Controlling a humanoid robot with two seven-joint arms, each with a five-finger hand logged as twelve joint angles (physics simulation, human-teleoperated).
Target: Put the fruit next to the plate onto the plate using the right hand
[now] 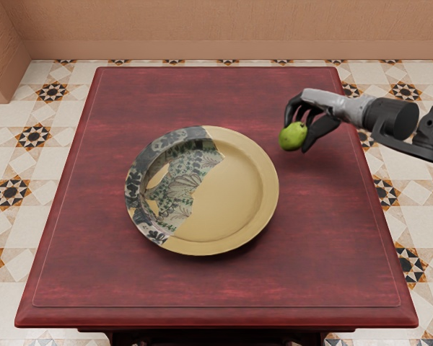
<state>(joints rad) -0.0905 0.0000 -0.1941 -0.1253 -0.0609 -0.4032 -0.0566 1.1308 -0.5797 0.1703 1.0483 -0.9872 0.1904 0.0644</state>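
Note:
A small green pear-like fruit (pixel 293 135) hangs above the table just right of the plate, held in my right hand (pixel 304 124), whose dark fingers are curled around it. The right arm comes in from the right edge. The round tan plate (pixel 231 194) with a floral-patterned left part lies in the middle of the table, its right rim a short way left of and below the fruit. Nothing lies on the plate.
The dark red wooden table (pixel 94 267) stands on a tiled floor, with its edges well away from the plate on all sides. A tan wall runs along the back.

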